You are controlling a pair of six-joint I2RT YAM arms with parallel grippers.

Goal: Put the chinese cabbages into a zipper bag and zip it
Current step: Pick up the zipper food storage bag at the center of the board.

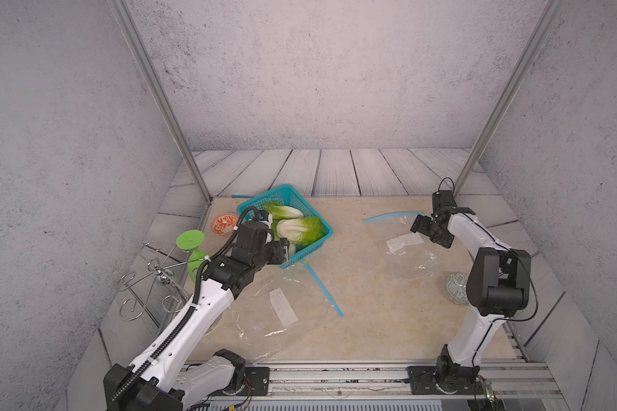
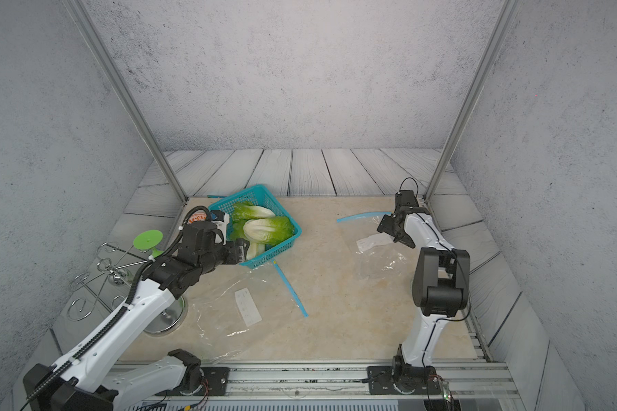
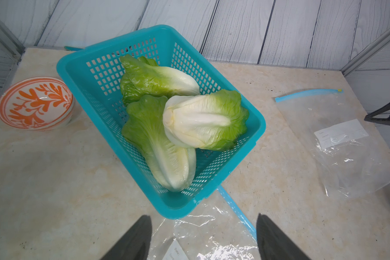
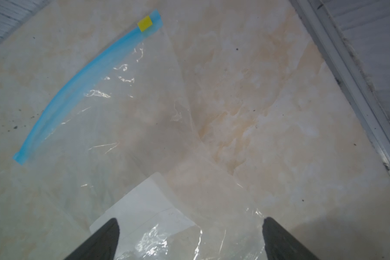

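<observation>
Clock face laid on the tabletop as seen in both top views, 12 at the back wall.

**Chinese cabbages:** all three lie in the teal basket (image 3: 104, 76) at about 11 o'clock.
- The top cabbage (image 3: 203, 121) rests across the other two, white base toward 9.
- The rear cabbage (image 3: 155, 78) lies along the basket's far wall.
- The lower cabbage (image 3: 164, 162) has its base toward the basket's near corner.

**Left gripper** (image 3: 203, 216): jaws well apart with nothing between them. It sits just beside the basket's near corner, over the edge of the near zipper bag (image 1: 264, 313). That bag lies flat at 7 o'clock, and its blue zip strip (image 1: 323, 288) runs away from the basket corner.

**Right gripper** (image 4: 190, 219): jaws spread wide and empty, above the white label of the far zipper bag (image 4: 99, 135) at 2 o'clock. The wrist view doesn't show clearly whether the tips touch the film. The yellow slider (image 4: 145, 23) sits at one end of that bag's strip.

**Also present:** an orange-patterned bowl (image 3: 35, 103) at 10 o'clock near the basket, and a green goblet (image 1: 193, 249) at 9.
</observation>
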